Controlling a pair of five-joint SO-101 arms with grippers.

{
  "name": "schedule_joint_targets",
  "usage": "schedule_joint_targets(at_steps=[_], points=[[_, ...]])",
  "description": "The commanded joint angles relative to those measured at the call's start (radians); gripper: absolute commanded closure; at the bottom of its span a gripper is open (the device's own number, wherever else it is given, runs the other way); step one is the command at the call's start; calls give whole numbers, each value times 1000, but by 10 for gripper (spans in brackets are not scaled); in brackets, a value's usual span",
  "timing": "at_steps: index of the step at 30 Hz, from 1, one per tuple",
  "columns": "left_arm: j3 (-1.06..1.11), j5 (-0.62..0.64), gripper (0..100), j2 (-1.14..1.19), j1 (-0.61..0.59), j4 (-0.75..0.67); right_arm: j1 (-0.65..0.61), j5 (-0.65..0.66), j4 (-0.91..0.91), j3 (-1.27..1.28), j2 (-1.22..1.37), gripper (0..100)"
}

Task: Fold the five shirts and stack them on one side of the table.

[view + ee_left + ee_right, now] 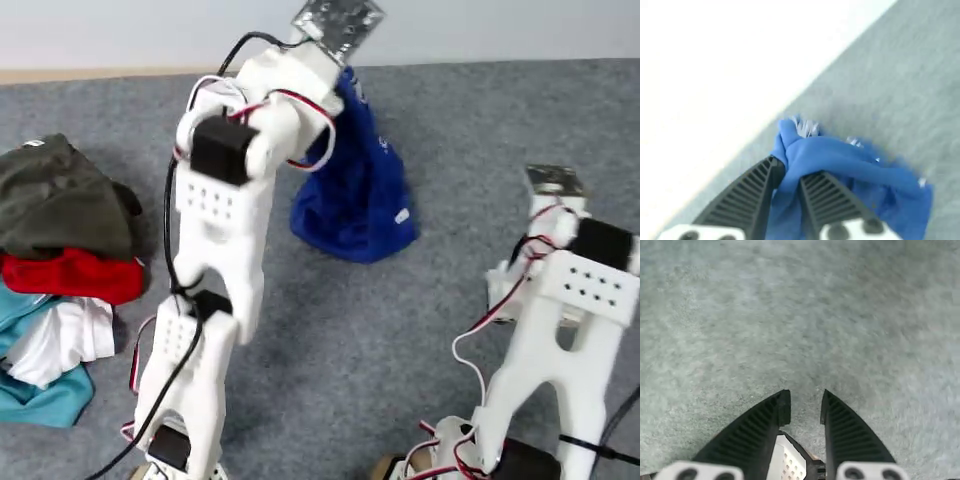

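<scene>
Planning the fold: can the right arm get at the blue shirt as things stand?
Probably yes: the blue shirt hangs from the left gripper, and just bare table lies between it and the open right gripper.

Shirt pile (pixel 60 270) lies left on the table (pixel 400 330) — hanging shirt (pixel 355 195) behind, centre.

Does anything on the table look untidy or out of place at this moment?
Yes. The pile at the edge of the table is untidy: the dark green shirt, red shirt, white shirt and teal shirt lie crumpled on one another, none folded. The blue shirt hangs bunched from the left gripper.
</scene>
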Motion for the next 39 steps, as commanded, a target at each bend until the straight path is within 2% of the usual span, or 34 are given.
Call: schedule_joint_targets(at_steps=[1,6,10,16,20,23,27,33,37,39], points=[[-47,14,995,-163,80,-2,-107,8,42,-8,-48,888],[-44,14,995,-239,101,-43,-248,8,42,-8,-48,889],[-42,15,995,-249,68,28,-337,9,41,-12,-48,953],[91,18,995,-249,-155,52,-375,44,41,-11,-48,962],[289,18,995,-250,-330,52,-377,44,35,-14,-48,965],[452,12,995,-255,-416,52,-377,44,13,-15,-48,965],[644,11,995,-255,-474,52,-404,44,-48,-15,-41,965],[785,8,995,-256,-531,52,-567,40,-136,-14,-36,965],[826,-72,995,-258,-586,52,-642,38,-219,-9,-35,951],[848,-101,995,-258,-615,52,-676,37,-240,-12,-15,904]])
